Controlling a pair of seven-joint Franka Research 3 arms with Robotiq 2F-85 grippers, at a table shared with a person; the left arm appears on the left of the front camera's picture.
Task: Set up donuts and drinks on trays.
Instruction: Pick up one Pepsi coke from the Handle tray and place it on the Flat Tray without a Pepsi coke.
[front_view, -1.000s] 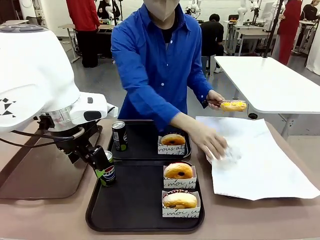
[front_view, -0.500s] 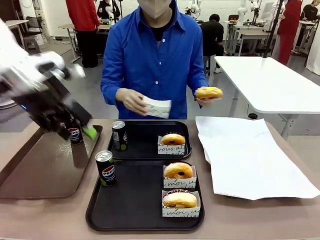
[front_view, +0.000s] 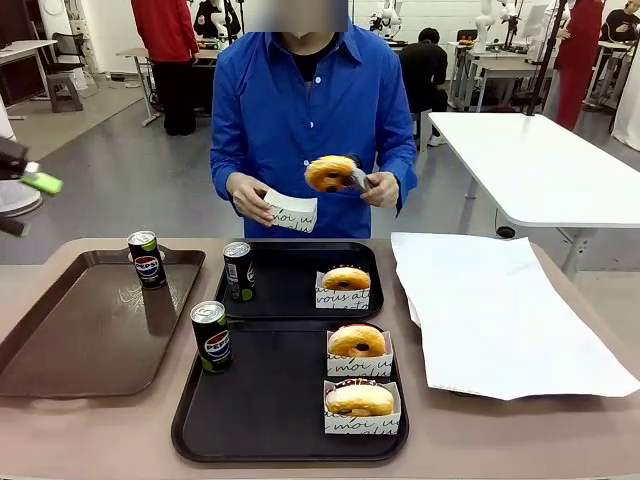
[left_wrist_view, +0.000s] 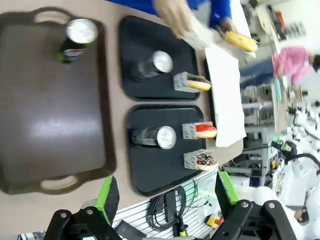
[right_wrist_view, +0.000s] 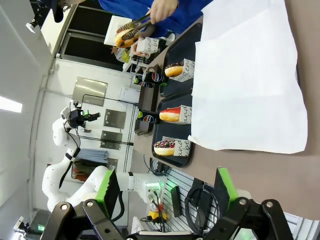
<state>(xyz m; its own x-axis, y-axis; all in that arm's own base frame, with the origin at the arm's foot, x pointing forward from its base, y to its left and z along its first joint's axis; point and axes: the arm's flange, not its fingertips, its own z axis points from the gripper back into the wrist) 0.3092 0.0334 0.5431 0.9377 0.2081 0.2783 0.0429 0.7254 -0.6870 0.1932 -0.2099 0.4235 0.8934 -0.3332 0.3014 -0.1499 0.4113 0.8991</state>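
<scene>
Lower-left of the front view, the near black tray lies bare — one can at its upper-left corner, boxed donuts along its right edge.

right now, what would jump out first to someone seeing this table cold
Probably the person in blue at the far side, holding a donut in tongs above a small white box. Next, the two black trays mid-table with three boxed donuts and two Pepsi cans, and a third can on the brown tray at left.

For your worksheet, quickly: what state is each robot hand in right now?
Left hand: open, holding nothing.
Right hand: open, holding nothing.
</scene>
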